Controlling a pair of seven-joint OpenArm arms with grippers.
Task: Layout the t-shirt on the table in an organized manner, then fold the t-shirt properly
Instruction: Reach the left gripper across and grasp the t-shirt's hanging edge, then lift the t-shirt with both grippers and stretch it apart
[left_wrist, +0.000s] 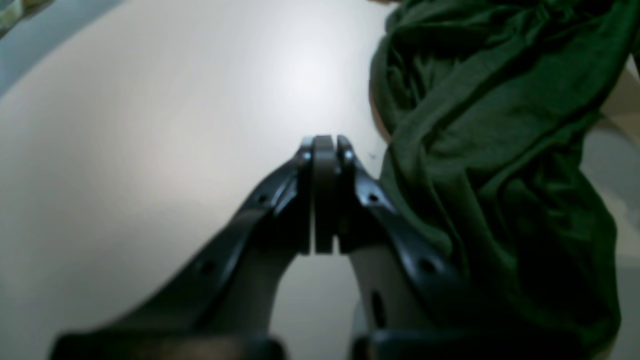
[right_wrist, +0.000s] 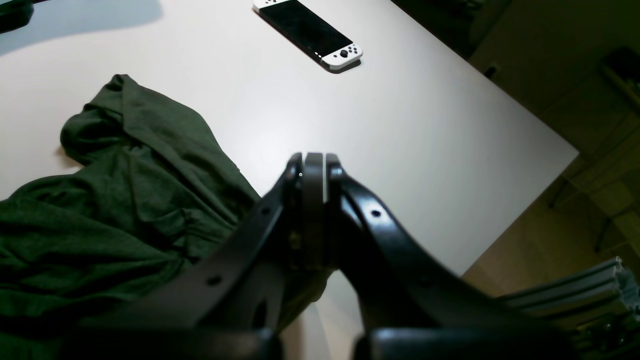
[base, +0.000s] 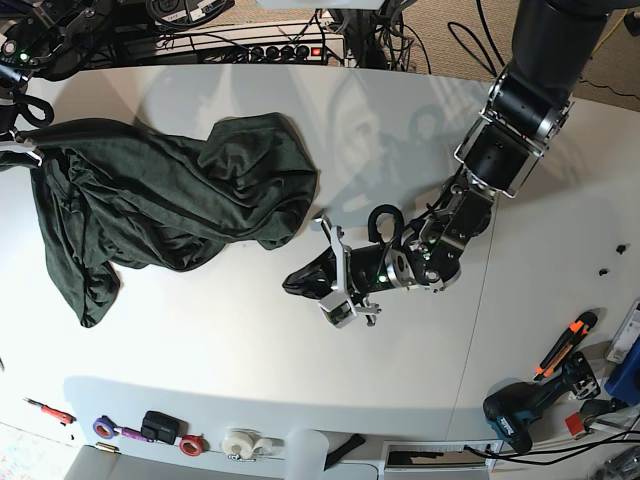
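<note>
**Desk:** Where's the shirt from where you sit?

**Me:** In the base view the t-shirt (base: 170, 195) lies crumpled across the upper left of the frame on the table (base: 250, 350). It's bunched and wrinkled, with one lobe draping down toward the lower left and another mound reaching toward the centre. Its far left end is lifted up near the frame's left edge.

**Desk:** And the left gripper?

**Me:** The left gripper (left_wrist: 324, 145) sits mid-frame in its wrist view, jaws pressed fully together with nothing between them. The green cloth fills the right side of that picture, just beside the fingers but not pinched. In the base view I see that arm low over the table near the centre, its tip just off the shirt's right edge.

**Desk:** Right one?

**Me:** The right gripper (right_wrist: 314, 160) also has its jaws closed flat together. The shirt lies at the left of that picture and runs under the gripper body; whether any cloth is caught, I cannot tell. A white handheld game console (right_wrist: 309, 33) rests on the table at the top of that frame, well apart from the shirt.
</note>
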